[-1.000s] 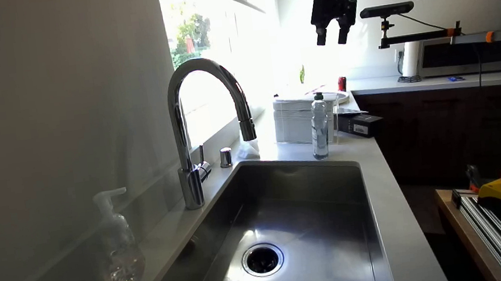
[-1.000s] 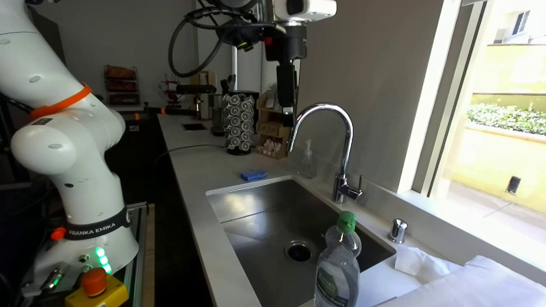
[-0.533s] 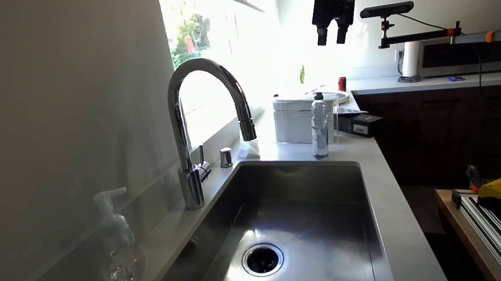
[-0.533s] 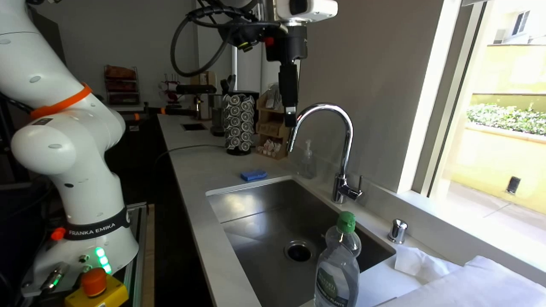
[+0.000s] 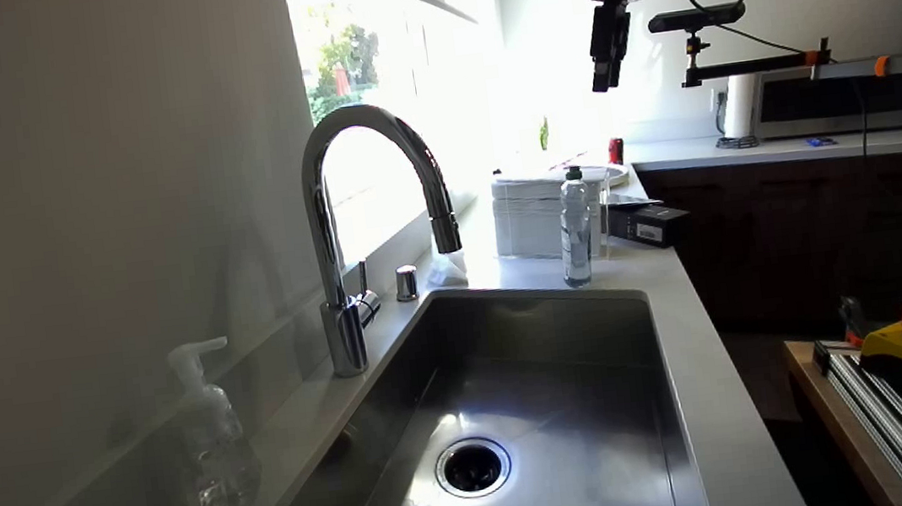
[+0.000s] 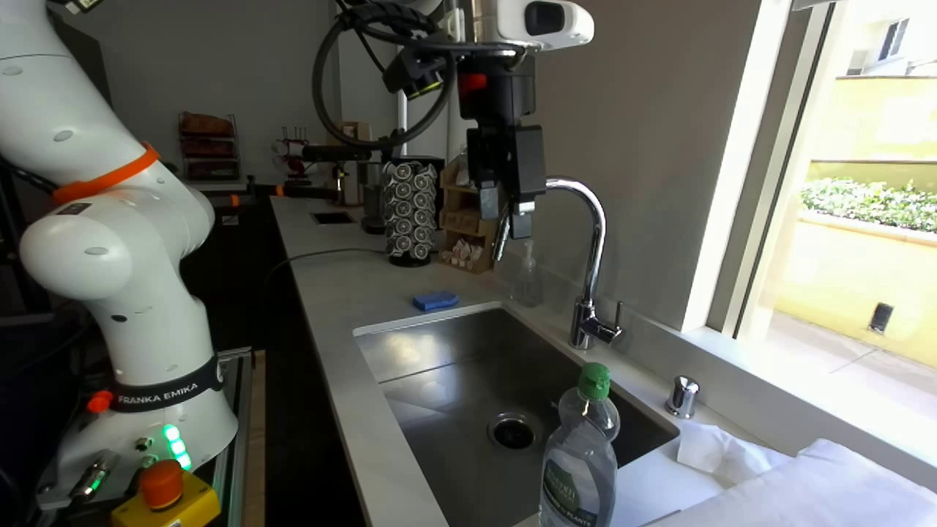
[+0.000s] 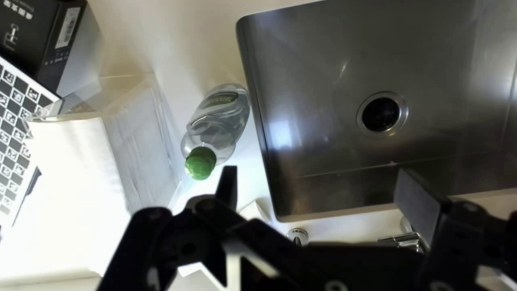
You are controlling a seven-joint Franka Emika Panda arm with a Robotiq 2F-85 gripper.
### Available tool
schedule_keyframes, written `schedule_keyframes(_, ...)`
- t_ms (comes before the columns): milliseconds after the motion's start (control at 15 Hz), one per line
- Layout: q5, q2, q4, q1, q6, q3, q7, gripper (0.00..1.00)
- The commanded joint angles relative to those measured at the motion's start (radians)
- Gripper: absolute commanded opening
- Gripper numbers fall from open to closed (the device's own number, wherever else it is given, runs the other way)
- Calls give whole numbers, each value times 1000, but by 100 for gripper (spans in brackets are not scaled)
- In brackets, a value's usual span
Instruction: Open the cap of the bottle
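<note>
Dim grey walls (image 6: 629,110) stand at the back of the room, and a long pale surface (image 6: 337,293) runs up toward 11 o'clock in an exterior view. Far left, at 9 o'clock, is the white robot arm (image 6: 124,249). Next comes the steel sink (image 6: 432,410), near 6. Over it, near 12, hang the fingers (image 6: 521,223), spread apart and holding nothing. The bottle (image 6: 578,468) stands upright at 5 o'clock, just beside the sink, with its green cap (image 6: 594,380) still on. A shiny tap (image 6: 599,230) is near 3, and past it a bright window (image 6: 842,278).

Half a second ago, from here, one of the fingers hid the other; now they show side by side with a gap. So they have turned, maybe to get ready for the cap. They are well apart from it, so I think getting the cap off has not begun.

Looking from the wrist, you see a checked board (image 7: 14,137) at 9 o'clock, its squares seen nowhere else, then the cap's round top, between 8 and 9, nearer the middle. An exterior view makes the cap look dark and adds a red can (image 5: 616,151); there the fingers nearly hide each other.
</note>
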Motion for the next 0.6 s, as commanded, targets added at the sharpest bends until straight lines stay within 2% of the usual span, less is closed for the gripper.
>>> schedule_keyframes(0, -57, 3, -55, 1, 121, -26, -87, 100)
schedule_keyframes(267, -101, 13, -106, -14, 270, -46, -122, 100)
schedule_keyframes(533, -135, 24, -150, -28, 361, -63, -145, 100)
